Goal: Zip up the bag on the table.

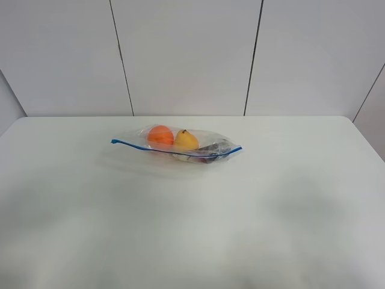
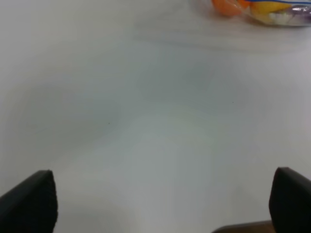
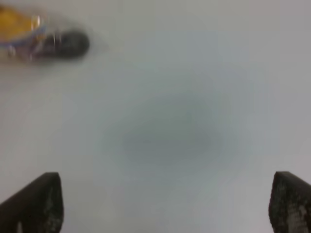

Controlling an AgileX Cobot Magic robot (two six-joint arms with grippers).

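The clear plastic bag (image 1: 180, 144) lies on the white table (image 1: 192, 229) toward the back middle. Its blue zipper strip (image 1: 174, 150) runs along the near long edge. An orange item (image 1: 160, 136), a yellow item (image 1: 186, 140) and a dark purple item (image 1: 213, 149) show through it. No arm shows in the exterior view. My left gripper (image 2: 163, 204) is open over bare table, with the bag (image 2: 262, 9) far off at the frame's edge. My right gripper (image 3: 165, 204) is open over bare table, and the bag's dark end (image 3: 58, 43) lies far from it.
A white panelled wall (image 1: 192, 54) stands behind the table's far edge. Two soft shadows (image 1: 78, 198) lie on the near part of the table, left and right.
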